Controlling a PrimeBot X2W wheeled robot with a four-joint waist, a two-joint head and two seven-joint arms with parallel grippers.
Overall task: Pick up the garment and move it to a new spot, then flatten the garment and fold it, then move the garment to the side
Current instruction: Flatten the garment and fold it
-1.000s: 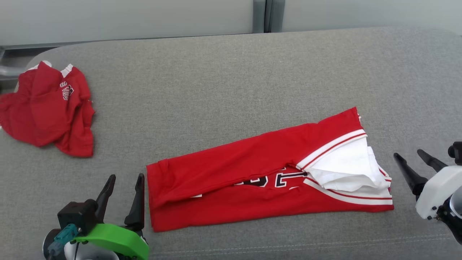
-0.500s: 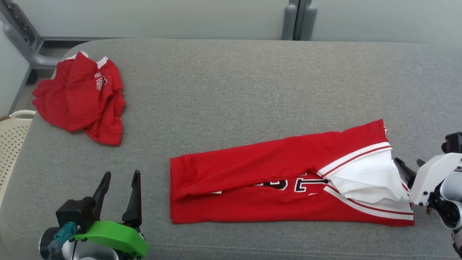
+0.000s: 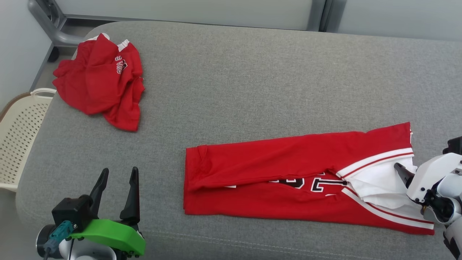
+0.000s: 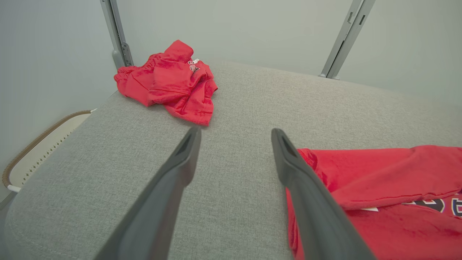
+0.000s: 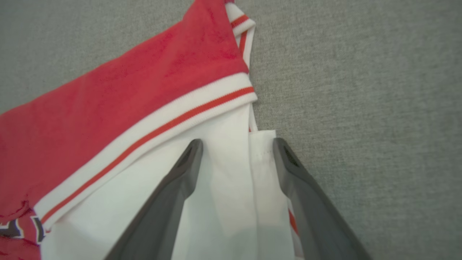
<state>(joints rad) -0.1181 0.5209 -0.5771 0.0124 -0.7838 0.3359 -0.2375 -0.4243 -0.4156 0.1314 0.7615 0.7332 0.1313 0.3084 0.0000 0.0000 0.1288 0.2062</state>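
Presently right pincer (image 5: 236,144) spread, gripping nothing, over white end of garment (image 3: 274,169); left pincer (image 3: 119,169) spread, empty, beside opposite edge.

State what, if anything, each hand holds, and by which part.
Nothing is held: the left hand is open beside the jersey; the right hand is open over its white lining.

Two red garments (image 3: 288,169) (image 3: 101,79), two grippers (image 3: 119,169) (image 5: 236,144), seemingly one basket (image 3: 18,137).

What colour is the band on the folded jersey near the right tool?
The band is white with a thin red stripe, best in right wrist view.
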